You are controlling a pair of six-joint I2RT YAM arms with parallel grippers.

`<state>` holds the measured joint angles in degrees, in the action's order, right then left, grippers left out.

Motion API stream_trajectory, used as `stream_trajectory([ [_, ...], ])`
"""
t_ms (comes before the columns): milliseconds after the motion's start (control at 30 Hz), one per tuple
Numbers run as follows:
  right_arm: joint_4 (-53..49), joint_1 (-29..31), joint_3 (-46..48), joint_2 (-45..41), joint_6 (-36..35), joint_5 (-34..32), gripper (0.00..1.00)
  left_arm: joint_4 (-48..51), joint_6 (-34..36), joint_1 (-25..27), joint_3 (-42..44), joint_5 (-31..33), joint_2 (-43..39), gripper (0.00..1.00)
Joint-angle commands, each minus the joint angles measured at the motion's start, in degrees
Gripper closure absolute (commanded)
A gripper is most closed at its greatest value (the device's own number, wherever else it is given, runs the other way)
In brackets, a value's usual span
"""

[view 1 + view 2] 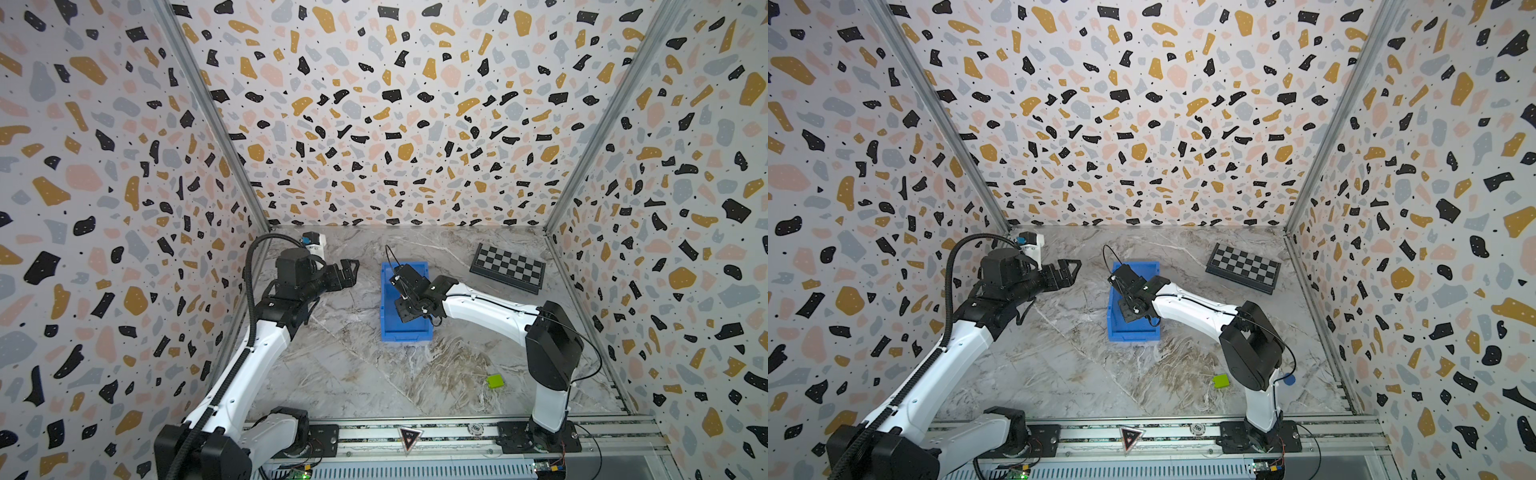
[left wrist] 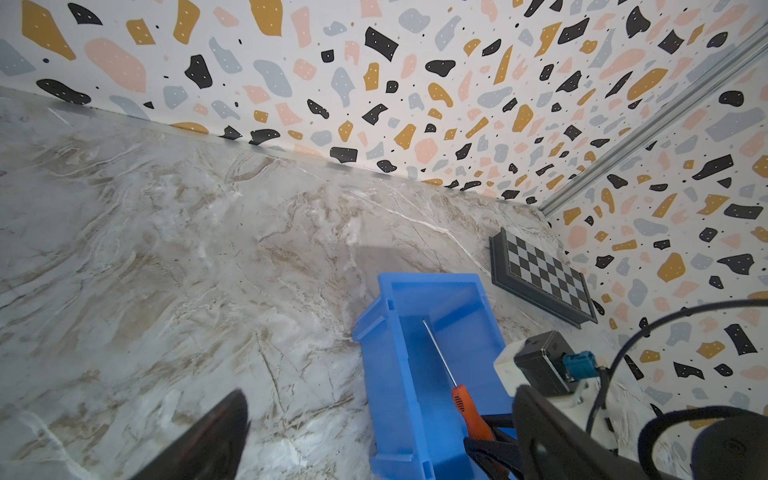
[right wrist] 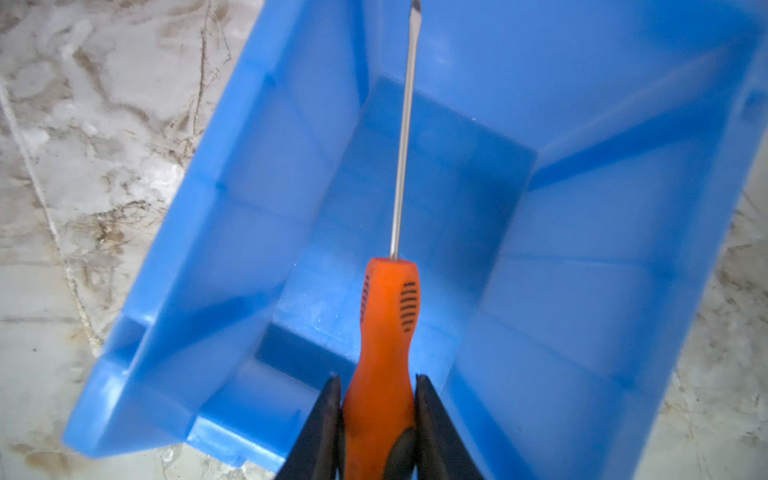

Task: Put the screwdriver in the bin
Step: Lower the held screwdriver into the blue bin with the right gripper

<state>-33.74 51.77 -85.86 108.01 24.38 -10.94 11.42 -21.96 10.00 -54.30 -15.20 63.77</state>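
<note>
The bright blue bin (image 1: 387, 305) (image 1: 1114, 309) stands mid-table, its low lip toward the front. My right gripper (image 3: 378, 380) (image 2: 478, 432) is shut on the orange-and-black handle of the screwdriver (image 3: 386, 324) (image 2: 466, 407), holding it inside the bin's walls. The thin shaft points along the bin toward its far wall. In both top views the right wrist (image 1: 409, 291) (image 1: 1131, 291) covers the screwdriver. My left gripper (image 1: 350, 270) (image 1: 1068, 271) (image 2: 379, 390) hovers open left of the bin, nothing between its fingers.
A black-and-white checkered board (image 1: 507, 268) (image 2: 540, 270) lies at the back right. A small lime-green block (image 1: 494, 380) (image 1: 1220, 380) sits near the right arm's base. Patterned walls close in the table on three sides.
</note>
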Motion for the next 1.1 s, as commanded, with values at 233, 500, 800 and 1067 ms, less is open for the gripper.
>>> stream_trajectory([
  [233,-0.2,0.3,-2.4,3.5,1.4,-0.6,0.91,-1.3,1.1,0.2,1.0,-0.3,0.1,0.00],
  [500,-0.4,0.3,-3.2,5.8,1.6,-0.6,0.90,-1.0,1.3,0.2,1.4,0.1,0.0,0.00],
  [800,-1.2,0.3,-4.8,8.0,1.7,-1.0,0.88,-1.1,1.5,0.2,1.7,0.4,0.0,0.00],
  [1067,-1.6,0.3,-5.8,9.4,1.9,-1.1,0.86,-1.2,1.7,0.2,1.9,0.7,0.0,0.00],
])
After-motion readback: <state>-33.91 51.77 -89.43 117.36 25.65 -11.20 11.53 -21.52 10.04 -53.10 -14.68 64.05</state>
